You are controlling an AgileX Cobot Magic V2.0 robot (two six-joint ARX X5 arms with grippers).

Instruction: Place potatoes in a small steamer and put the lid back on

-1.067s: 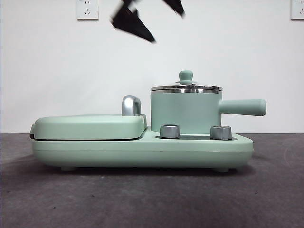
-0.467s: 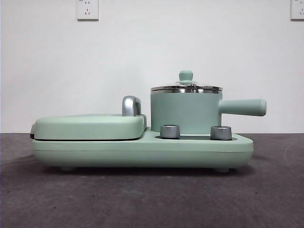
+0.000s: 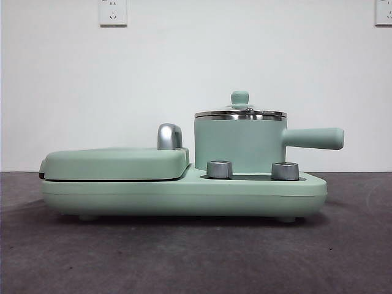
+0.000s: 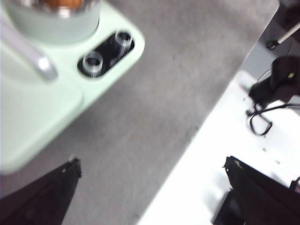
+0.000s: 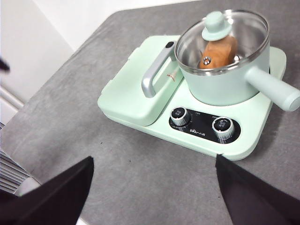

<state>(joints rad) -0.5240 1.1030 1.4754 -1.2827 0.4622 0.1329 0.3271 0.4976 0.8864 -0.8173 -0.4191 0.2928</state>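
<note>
The mint-green small steamer [image 3: 239, 147] stands on the right half of the cooker base [image 3: 184, 193], its straight handle [image 3: 312, 138] pointing right. The lid [image 3: 240, 113] sits flat on the rim, knob up. From the right wrist view, an orange-brown potato [image 5: 218, 51] lies inside the steamer [image 5: 225, 86], seen through the glass lid [image 5: 216, 24]. My right gripper [image 5: 154, 187] hangs open and high, well away from the cooker. Out over the table's edge, my left gripper [image 4: 150, 187] is open, with the steamer [image 4: 51, 23] far off. Neither arm shows in the front view.
A closed mint-green grill cover [image 3: 116, 162] with a chrome handle [image 3: 169, 136] fills the cooker's left half. Two steel knobs [image 3: 219, 169] [image 3: 285, 171] sit at the front. Beyond the grey table's edge lie a white surface [image 4: 211, 154] and black cables [image 4: 262, 112].
A second ago black jaw tips showed at the top of the front view; they have gone up out of the picture. The steamer and lid have not moved.
</note>
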